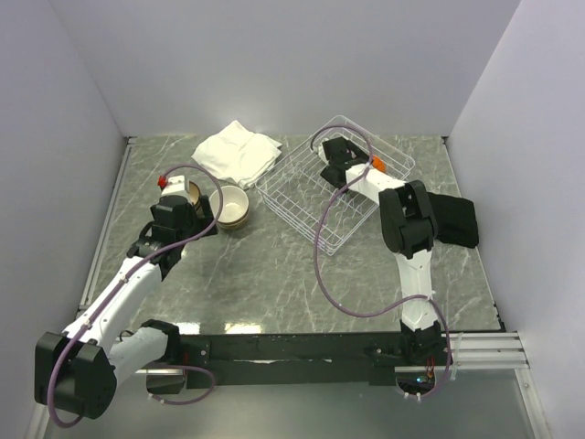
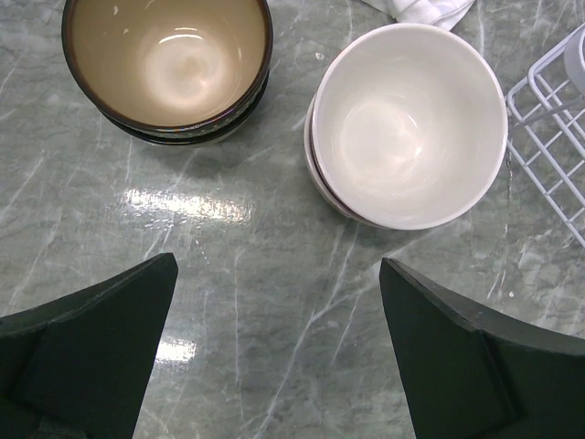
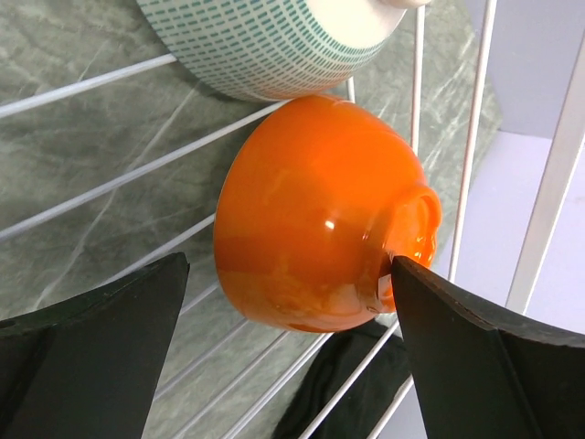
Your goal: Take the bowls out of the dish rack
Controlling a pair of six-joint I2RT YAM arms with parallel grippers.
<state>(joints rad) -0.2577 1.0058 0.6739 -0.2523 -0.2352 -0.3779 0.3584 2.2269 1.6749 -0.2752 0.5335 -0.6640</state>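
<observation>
Right end effector (image 3: 288, 352), jaws spread wide and empty, straddles the orange bowl (image 3: 311, 210) lying tipped in the dish rack (image 1: 297, 206), apparently lined up for a grasp, while the left end effector (image 2: 274, 357), likewise spread and empty, hovers above the white bowl (image 2: 411, 119) and brown bowl (image 2: 169, 64) on the surface (image 2: 228, 274).

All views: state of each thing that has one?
left gripper, open, holding nothing
right gripper, open, straddling orange bowl
orange bowl, on its side in dish rack
patterned bowl, in dish rack, beside orange bowl
tan bowl, upright, empty, stacked, on table
white bowl, upright, empty, stacked, on table
white cloth, folded
</observation>
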